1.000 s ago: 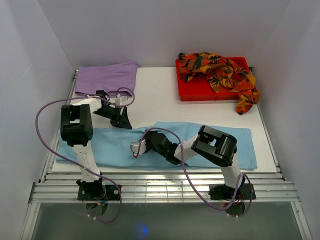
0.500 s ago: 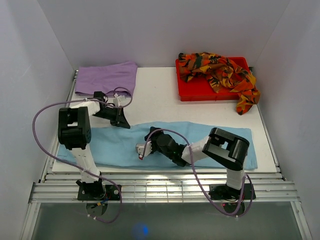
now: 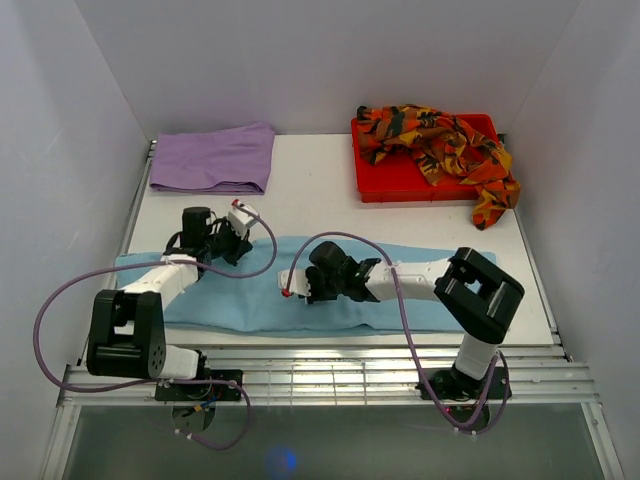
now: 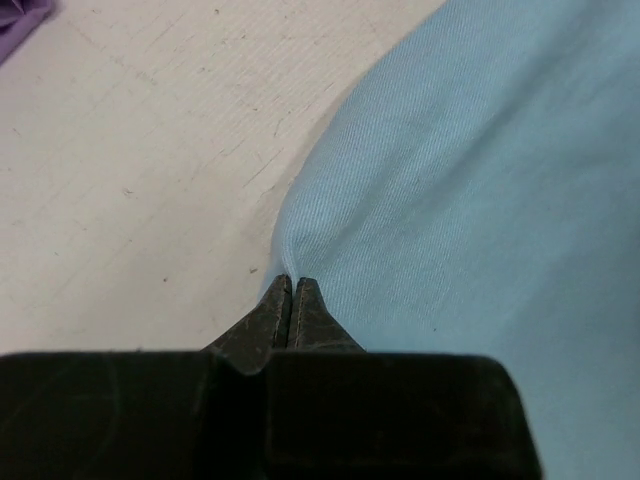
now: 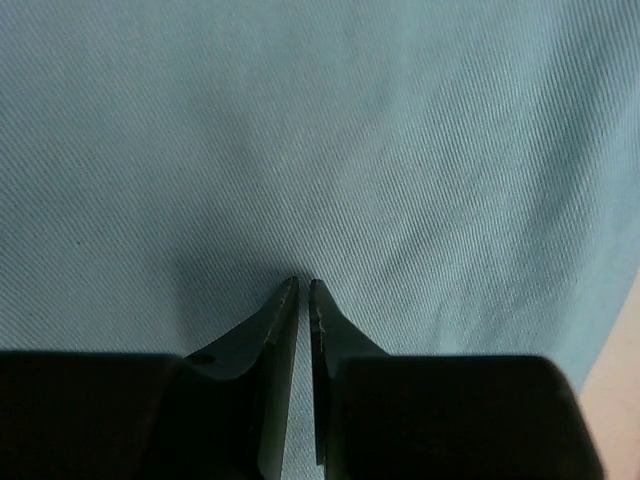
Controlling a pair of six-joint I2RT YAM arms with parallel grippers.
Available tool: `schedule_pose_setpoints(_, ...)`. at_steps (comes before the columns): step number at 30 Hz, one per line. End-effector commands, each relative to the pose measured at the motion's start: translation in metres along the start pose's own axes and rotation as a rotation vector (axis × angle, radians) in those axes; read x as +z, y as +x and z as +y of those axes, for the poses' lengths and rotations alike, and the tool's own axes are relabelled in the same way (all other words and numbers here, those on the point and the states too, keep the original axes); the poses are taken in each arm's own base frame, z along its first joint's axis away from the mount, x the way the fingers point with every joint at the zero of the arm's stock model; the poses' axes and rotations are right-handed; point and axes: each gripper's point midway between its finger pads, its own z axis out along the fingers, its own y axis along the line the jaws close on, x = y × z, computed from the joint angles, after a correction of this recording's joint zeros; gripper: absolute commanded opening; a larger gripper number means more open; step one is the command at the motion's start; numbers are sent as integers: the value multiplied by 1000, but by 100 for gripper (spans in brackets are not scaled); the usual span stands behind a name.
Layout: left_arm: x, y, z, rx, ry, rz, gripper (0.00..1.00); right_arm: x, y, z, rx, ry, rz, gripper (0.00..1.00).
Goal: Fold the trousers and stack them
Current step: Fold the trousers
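Observation:
The light blue trousers (image 3: 230,298) lie stretched left to right along the front of the table. My left gripper (image 3: 238,240) is at their far edge, left of centre. In the left wrist view its jaws (image 4: 292,281) are shut on that edge, and the cloth (image 4: 480,200) puckers toward the tips. My right gripper (image 3: 298,290) rests on the middle of the same pair. Its jaws (image 5: 304,282) are empty with only a hairline gap. A folded lilac pair (image 3: 213,158) lies at the back left. The orange-red-black patterned pair (image 3: 440,140) is heaped at the back right.
A red tray (image 3: 385,187) at the back right holds the patterned pair, which spills over its right side. Bare white table (image 3: 310,190) lies between the lilac pair and the tray. Side walls stand close. A metal rail (image 3: 320,375) runs along the near edge.
The right arm has dropped low onto the blue trousers. The left gripper shut at the far edge. The right gripper slid toward the middle and is just starting to open.

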Motion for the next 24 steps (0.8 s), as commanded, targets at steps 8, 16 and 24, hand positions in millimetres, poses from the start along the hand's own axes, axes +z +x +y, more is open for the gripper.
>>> schedule_pose_setpoints(8,-12,5,-14,565,-91,-109,1,-51,-9,-87,561,-118,-151,53)
schedule_pose_setpoints(16,-16,18,-51,948,-74,-187,0,-20,-64,-145,611,-291,-258,71)
schedule_pose_setpoints(24,-21,43,-73,1258,-82,-214,0,19,-74,-107,638,-443,-265,80)
